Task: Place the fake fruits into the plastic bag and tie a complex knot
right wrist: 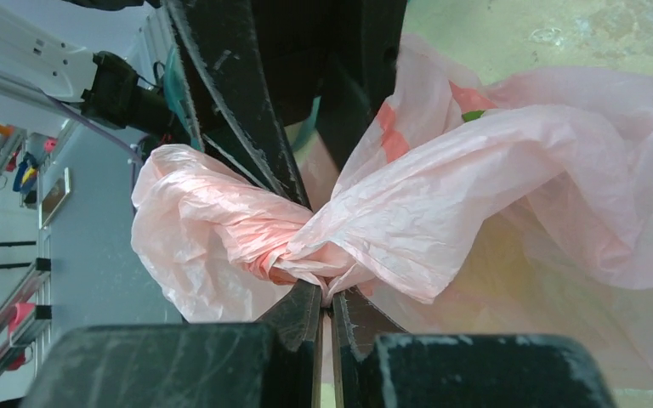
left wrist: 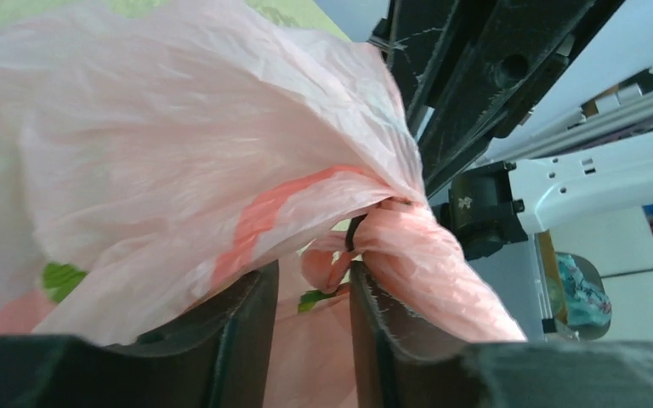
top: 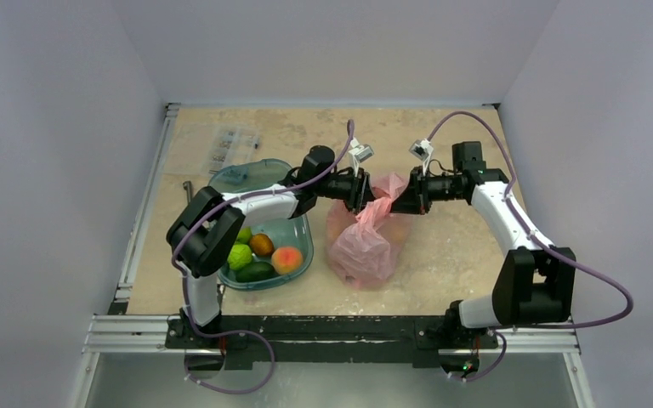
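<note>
Right tool [right wrist: 326, 299]: jaws all but closed, with a fold of pink film pinched between the tips. Your left tool [left wrist: 313, 274] has its jaws partly apart. A rolled strand of handle lies in the gap against one finger, and no squeeze is visible, so treat it as not gripping.

Location: the plastic bag [top: 361, 251] rests on the desk [top: 451, 255] between the arms, just right of the teal tub [top: 304, 257]. Its neck is gathered and lifted, and both tools meet there nose to nose above the bag's body.

Knot [right wrist: 293, 246]: a tight, twisted pink bunch sits right at the right tool's tips. Whether it is fully cinched cannot be read from these views.

Reasoning on the hold: the right pinch likely anchors the neck so the twist cannot unwind. That leaves your left jaws free to take the loose strand. With the body on the desk, the load stays off the thin film.

Note: several fruits [top: 259, 248] lie in the tub, outside the bag. A green patch [left wrist: 59, 279] shows through the film and is possibly a fruit inside.

Judgement: tying is under way with loading apparently complete.
</note>
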Robot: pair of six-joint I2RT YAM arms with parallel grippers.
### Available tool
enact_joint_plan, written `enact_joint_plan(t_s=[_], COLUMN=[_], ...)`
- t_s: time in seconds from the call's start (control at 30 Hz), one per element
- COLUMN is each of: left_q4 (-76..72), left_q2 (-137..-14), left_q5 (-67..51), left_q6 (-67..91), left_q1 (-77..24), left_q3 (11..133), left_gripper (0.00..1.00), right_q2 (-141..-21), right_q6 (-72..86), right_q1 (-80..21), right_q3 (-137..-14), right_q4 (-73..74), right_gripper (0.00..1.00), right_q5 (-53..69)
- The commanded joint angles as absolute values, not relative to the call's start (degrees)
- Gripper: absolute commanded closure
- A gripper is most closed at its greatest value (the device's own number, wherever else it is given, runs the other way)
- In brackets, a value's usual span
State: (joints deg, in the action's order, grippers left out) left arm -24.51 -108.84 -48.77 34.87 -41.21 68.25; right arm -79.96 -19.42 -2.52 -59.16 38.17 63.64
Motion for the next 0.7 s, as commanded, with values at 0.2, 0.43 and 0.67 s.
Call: enact_joint_plan(t_s=[0.2, 0.43, 0.67], left_q4=[-9.94, 9.64, 12.44], left_q2=[-94.13, -81.73, -79.88], left_q5=[-42.92, -39.25, -30.78], left_q6=[20.68, -3.48, -11.54], left_q1=[-33.25, -29.66, -36.17], left_q3=[64.62, 60.86, 61.0], left_gripper=[0.48, 0.42, 0.36], right_q2=[-81.76, -77.29, -74.64], right_q6=[-22.36, -5.68, 3.7], right_q1=[-0.4, -1.1, -4.13], right_q3=[-61.98, -55.67, -52.25], right_q4=[41.76, 25.45, 16.53], right_gripper=[1.0, 1.0, 1.0], right_q5=[65.9, 65.17, 62.41])
